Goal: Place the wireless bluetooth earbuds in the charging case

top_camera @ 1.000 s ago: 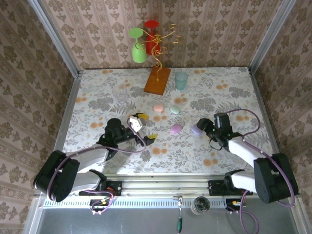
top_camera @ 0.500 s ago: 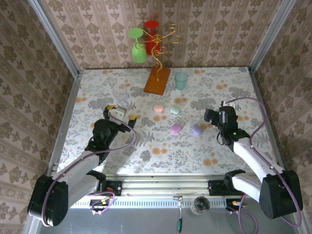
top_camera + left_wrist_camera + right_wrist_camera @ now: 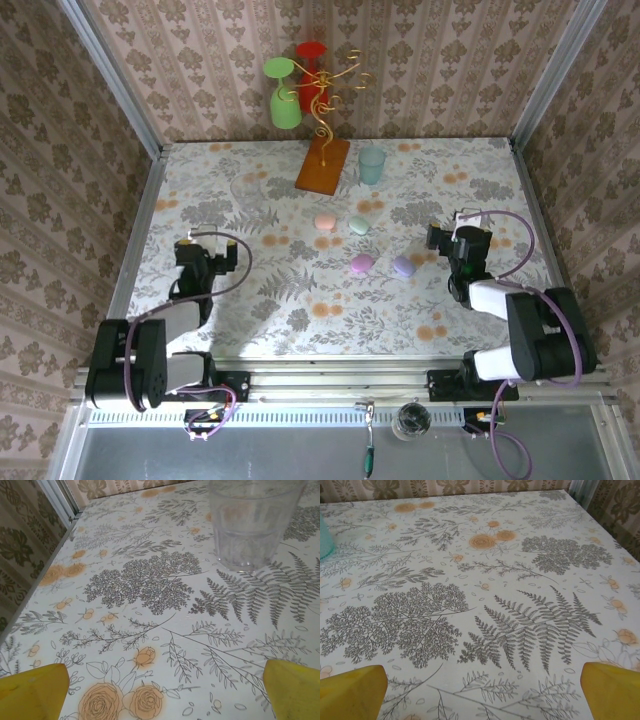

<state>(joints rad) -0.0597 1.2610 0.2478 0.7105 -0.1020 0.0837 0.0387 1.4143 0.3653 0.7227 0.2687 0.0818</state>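
At the far side of the flowered table point(image 3: 480, 170), a gold wire stand point(image 3: 322, 150) on a wooden base carries a green cup point(image 3: 284, 100) and a red cup point(image 3: 312, 60). A teal tumbler point(image 3: 371, 164) stands just beside the base, and a clear glass point(image 3: 252, 522) stands further left, ahead of the left gripper point(image 3: 208, 246). Four pebble-shaped charging cases lie mid-table: pink case point(image 3: 325, 221), green case point(image 3: 358, 225), magenta case point(image 3: 362, 264), purple case point(image 3: 404, 265). All look shut; the earbuds are too small to make out. The purple case lies near the right gripper point(image 3: 455, 232), on its left and apart from it. The left gripper is well apart from all four. Both grippers stand released, yellow fingertips point(image 3: 352, 690) spread wide over bare cloth
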